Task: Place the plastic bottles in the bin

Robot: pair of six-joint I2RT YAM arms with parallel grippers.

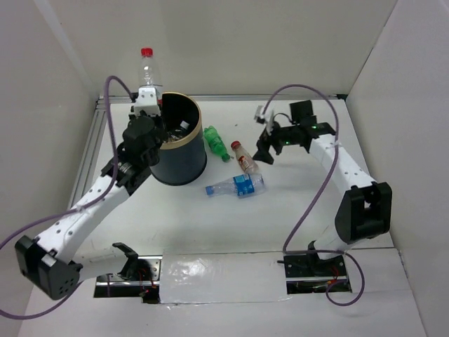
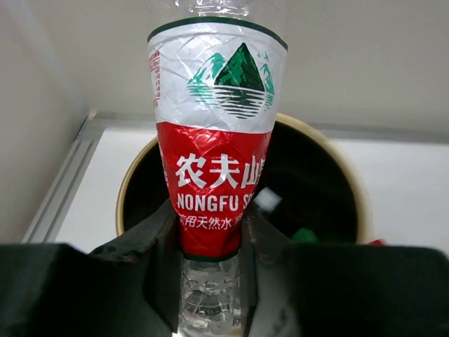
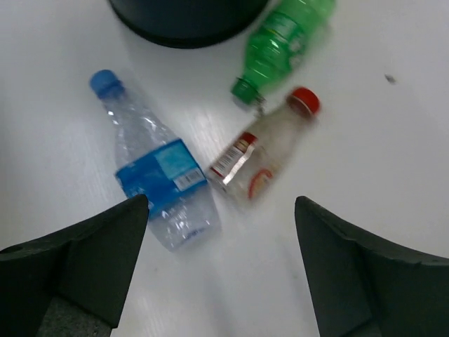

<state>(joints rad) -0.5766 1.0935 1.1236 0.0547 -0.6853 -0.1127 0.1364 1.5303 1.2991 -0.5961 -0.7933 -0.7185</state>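
Left wrist shows a crinkled bottle [image 2: 217,175], red-white label.

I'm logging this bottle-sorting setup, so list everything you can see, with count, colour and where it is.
bin: one, dark with a tan rim, left-centre of the table; items inside, too hidden to count.
red-label bottle: one, clear, red cap, red and white label, upright by the bin's rim.
green bottle: one, green, lying just right of the bin.
small bottle: one, clear, red cap, lying right of the green bottle.
blue-label bottle: one, clear, blue cap and label, lying near the bin's front right.
table: one, white.
cables: two, purple, one along each arm.
left gripper: one, black, shut on the red-label bottle.
right gripper: one, black, open above the lying bottles.
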